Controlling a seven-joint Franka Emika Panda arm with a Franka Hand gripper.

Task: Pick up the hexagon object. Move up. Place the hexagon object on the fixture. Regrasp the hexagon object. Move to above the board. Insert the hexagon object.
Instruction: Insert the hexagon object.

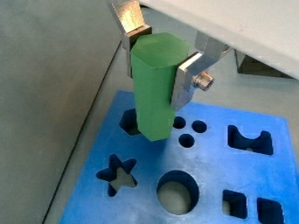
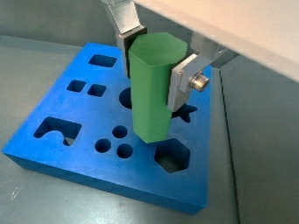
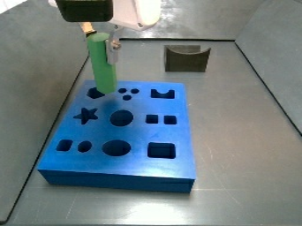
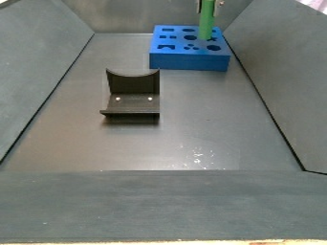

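Grey bench floor carries the board (image 3: 118,146), its cut-outs empty, below the pincer (image 1: 163,54), which clamps the hexagon object (image 1: 156,87) upright, long axis vertical.

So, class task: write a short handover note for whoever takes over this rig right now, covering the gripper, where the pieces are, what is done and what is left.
Gripper: shut on the green hexagon bar, held upright above the blue board.
Bar: its lower end hangs near the hexagon hole at one corner of the board; from the wrist views it looks not yet inside.
Fixture: nothing in it, standing on the floor apart from the board.
Done: pick-up, regrasp and the move to above the board, judging by the upright hold.
Left: line up with the hexagon hole, lower the bar in, release.
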